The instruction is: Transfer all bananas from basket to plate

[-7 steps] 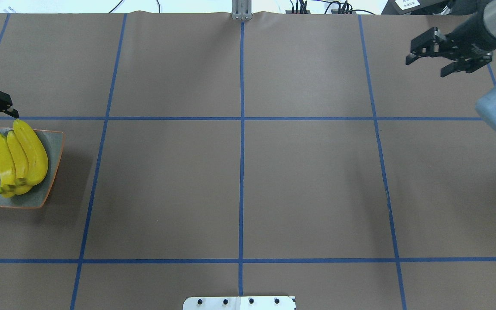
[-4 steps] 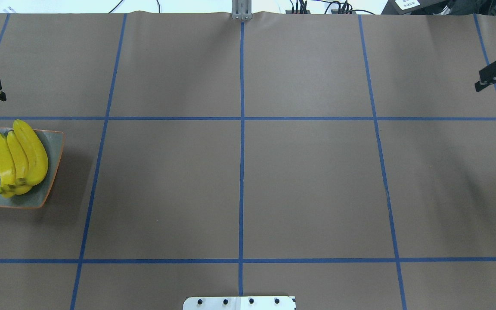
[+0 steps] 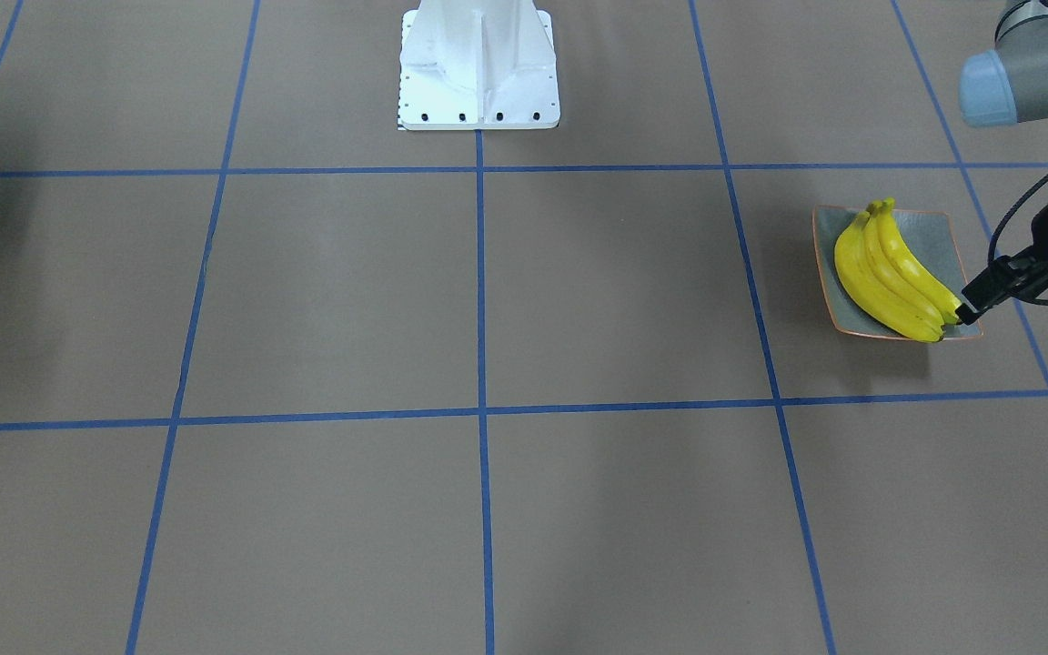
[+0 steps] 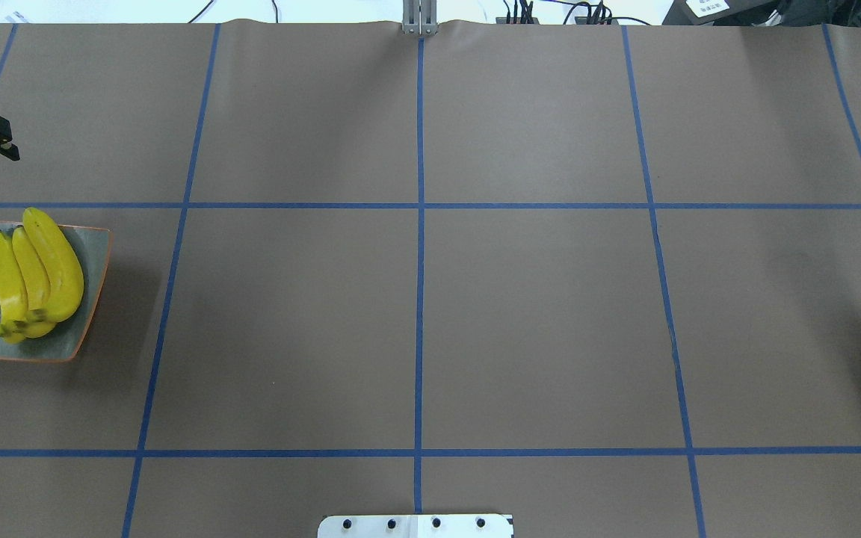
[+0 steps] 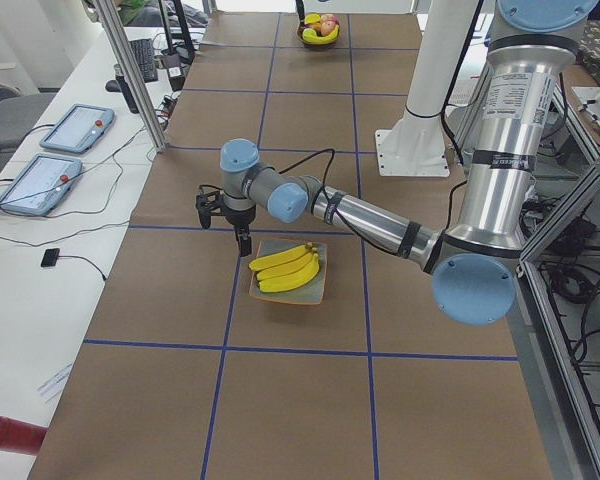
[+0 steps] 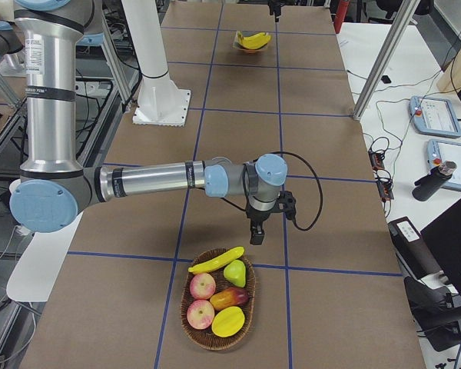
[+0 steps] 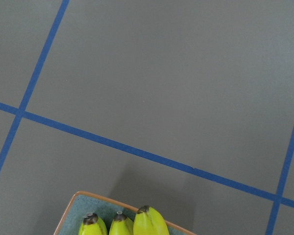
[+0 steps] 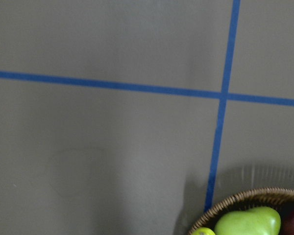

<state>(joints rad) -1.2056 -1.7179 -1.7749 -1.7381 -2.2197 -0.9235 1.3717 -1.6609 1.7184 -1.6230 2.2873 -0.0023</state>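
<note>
Three yellow bananas (image 4: 34,276) lie side by side on the square grey-green plate (image 4: 94,299) at the table's left end; the same bananas (image 3: 888,277) and plate (image 3: 938,241) show in the front-facing view. One more banana (image 6: 215,260) lies across the rim of the wicker basket (image 6: 194,332) at the right end. My left gripper (image 5: 223,225) hovers open just beyond the plate's far edge, holding nothing; one finger (image 4: 3,148) shows at the overhead view's left edge. My right gripper (image 6: 255,231) hangs just in front of the basket; it is open.
The basket also holds apples (image 6: 203,286), a green pear (image 6: 234,272) and a mango (image 6: 227,321). Blue tape lines grid the brown table. The white robot base (image 3: 478,68) stands at mid-table. Tablets and cables lie on side benches (image 5: 75,130).
The right gripper swept right and left the overhead view. The left gripper, open beside the plate's far corner, drew away from the plate toward the table's far side.
</note>
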